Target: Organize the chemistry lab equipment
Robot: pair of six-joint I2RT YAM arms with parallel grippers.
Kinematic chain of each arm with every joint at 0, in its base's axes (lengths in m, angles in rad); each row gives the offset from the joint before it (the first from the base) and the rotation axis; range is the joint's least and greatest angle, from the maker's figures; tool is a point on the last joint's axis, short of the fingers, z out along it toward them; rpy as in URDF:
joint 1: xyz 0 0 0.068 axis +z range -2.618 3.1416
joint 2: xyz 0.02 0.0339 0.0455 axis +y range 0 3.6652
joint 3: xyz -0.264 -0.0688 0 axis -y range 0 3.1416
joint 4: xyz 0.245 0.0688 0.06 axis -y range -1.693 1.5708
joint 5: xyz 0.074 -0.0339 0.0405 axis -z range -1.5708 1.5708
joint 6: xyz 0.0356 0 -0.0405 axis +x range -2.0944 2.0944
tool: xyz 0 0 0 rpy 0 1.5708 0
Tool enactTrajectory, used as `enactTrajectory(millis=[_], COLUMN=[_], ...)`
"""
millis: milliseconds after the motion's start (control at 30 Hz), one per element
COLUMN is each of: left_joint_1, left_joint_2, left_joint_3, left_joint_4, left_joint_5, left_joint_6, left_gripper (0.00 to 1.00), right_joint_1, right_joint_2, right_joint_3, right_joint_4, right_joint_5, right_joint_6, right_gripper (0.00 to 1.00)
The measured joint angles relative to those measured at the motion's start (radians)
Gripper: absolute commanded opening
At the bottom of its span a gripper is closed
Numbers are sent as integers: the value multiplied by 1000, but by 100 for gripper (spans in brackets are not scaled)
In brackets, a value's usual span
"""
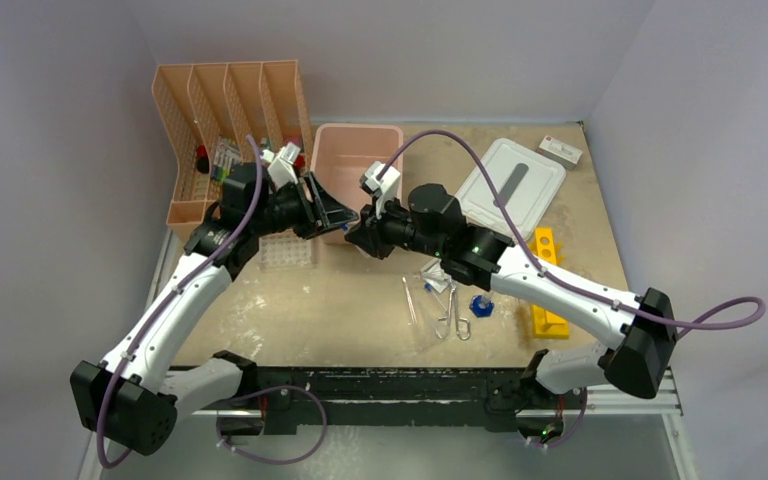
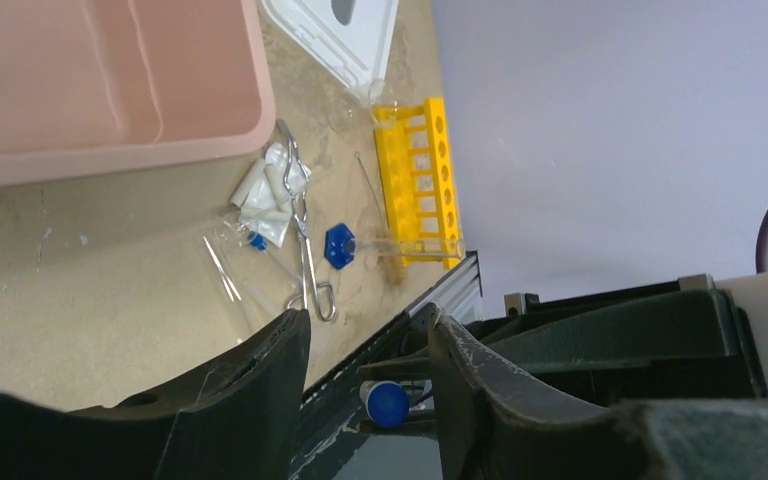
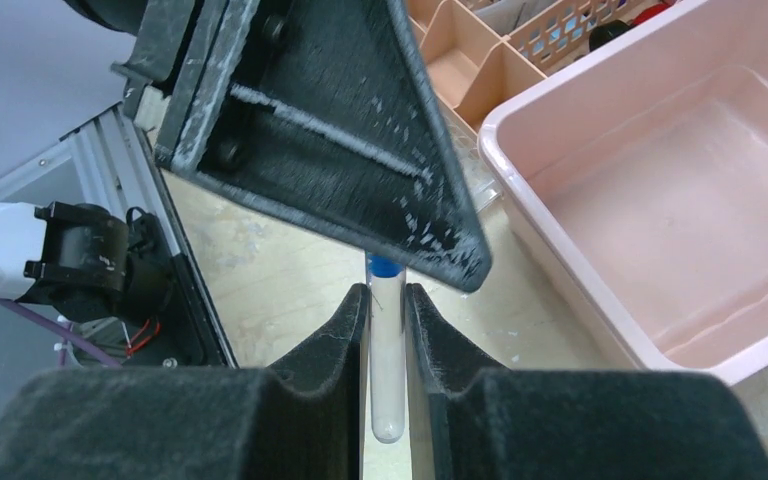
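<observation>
The worktop (image 1: 340, 310) carries the pink bin (image 1: 358, 128) at the back, the yellow rack (image 1: 547, 285) to my right and the forceps (image 1: 450, 310) near the middle. My two claws meet in the air just in front of the bin. My right claw (image 3: 387, 300) is closed on the tube (image 3: 387, 365), pinching its clear barrel with the cap end pointing out. My left claw (image 2: 368, 335) is partly open, its jaws either side of the blue cap (image 2: 388, 403) and, as far as I can see, not touching it. The tube looks light, stiff, slick and probably brittle. I judge the left should close gently on the cap.
</observation>
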Motion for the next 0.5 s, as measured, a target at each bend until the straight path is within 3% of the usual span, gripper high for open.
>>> enactTrajectory(millis=[367,500], left_joint_1=[-2,-2], left_joint_2=[-22,-21], left_joint_3=[3,15], left_joint_4=[-62,-73], left_joint_5=[55,72], left_joint_6=[55,56], left_gripper=[24,26], right_joint_1=[-6,-6], right_joint_2=[5,5], right_joint_3=[3,3], right_joint_4=[-19,-20], right_joint_5=[-15,-12], right_joint_6=[-17,-18], right_gripper=[15,15])
